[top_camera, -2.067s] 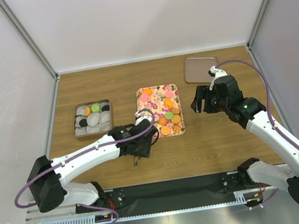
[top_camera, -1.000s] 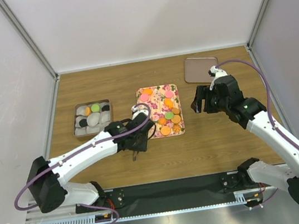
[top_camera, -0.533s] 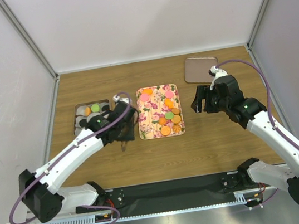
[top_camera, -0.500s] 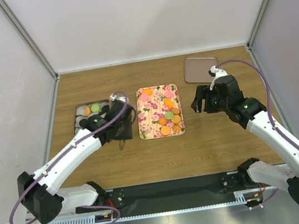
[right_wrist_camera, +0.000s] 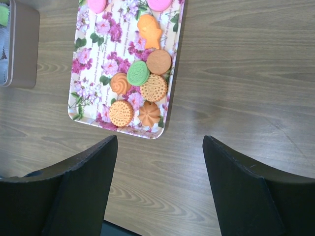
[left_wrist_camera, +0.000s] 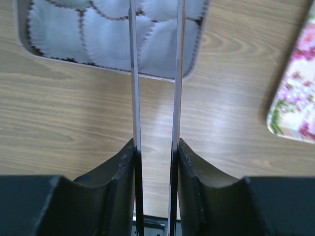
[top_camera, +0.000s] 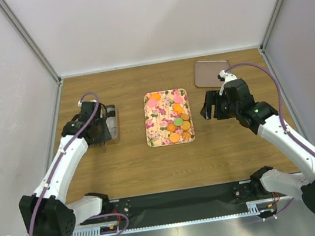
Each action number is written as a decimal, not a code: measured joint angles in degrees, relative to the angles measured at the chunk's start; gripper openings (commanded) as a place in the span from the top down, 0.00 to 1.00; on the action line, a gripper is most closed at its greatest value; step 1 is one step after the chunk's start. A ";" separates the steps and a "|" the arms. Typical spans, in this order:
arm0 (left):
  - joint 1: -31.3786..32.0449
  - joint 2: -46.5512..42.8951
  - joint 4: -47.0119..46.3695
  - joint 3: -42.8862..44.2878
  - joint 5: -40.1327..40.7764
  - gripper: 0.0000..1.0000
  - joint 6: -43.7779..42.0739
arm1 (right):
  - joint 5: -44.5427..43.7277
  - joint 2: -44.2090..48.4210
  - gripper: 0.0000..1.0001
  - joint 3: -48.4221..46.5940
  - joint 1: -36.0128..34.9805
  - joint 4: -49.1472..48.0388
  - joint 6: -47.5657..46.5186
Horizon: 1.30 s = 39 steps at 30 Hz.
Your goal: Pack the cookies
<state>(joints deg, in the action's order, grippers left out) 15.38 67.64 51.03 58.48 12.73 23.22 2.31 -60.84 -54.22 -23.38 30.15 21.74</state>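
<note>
My left pincer: blades over grey rectangular metal tin at 12 o'clock, tips hidden; I cannot tell its grip. My right pincer gapes empty. Risk: blades snagging white crinkled paper cups.

The worktop is warm brown wood grain. The tray at its centre is cream, printed with pink and purple flowers and green leaves. Its cookies are pink at the tray's 12 o'clock end, and orange, tan-brown and one green toward 5 o'clock, several stamped with ridged or swirled patterns. At 9 o'clock the tin is dull grey with white crinkled paper cups, at 1 o'clock the lid is brownish grey, and the white, black-jointed arms end in a matte black right tool and a black left tool with silvery blades.
</note>
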 measured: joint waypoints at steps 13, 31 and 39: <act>-6.95 3.13 -4.37 -4.09 -1.57 0.62 -2.51 | 0.20 -0.90 0.24 0.00 0.00 -0.07 -0.87; -7.02 3.23 -5.09 -4.37 -1.53 0.55 -2.82 | 0.22 -1.01 0.24 -0.02 0.00 -0.13 -0.87; -6.95 1.33 -4.15 -4.35 -1.97 0.56 -3.26 | 0.20 -1.01 0.24 0.00 0.00 -0.13 -0.85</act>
<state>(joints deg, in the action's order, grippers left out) 8.43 68.97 46.87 54.13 10.76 19.97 2.50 -61.84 -54.22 -23.38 30.02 20.88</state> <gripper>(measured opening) 0.448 0.764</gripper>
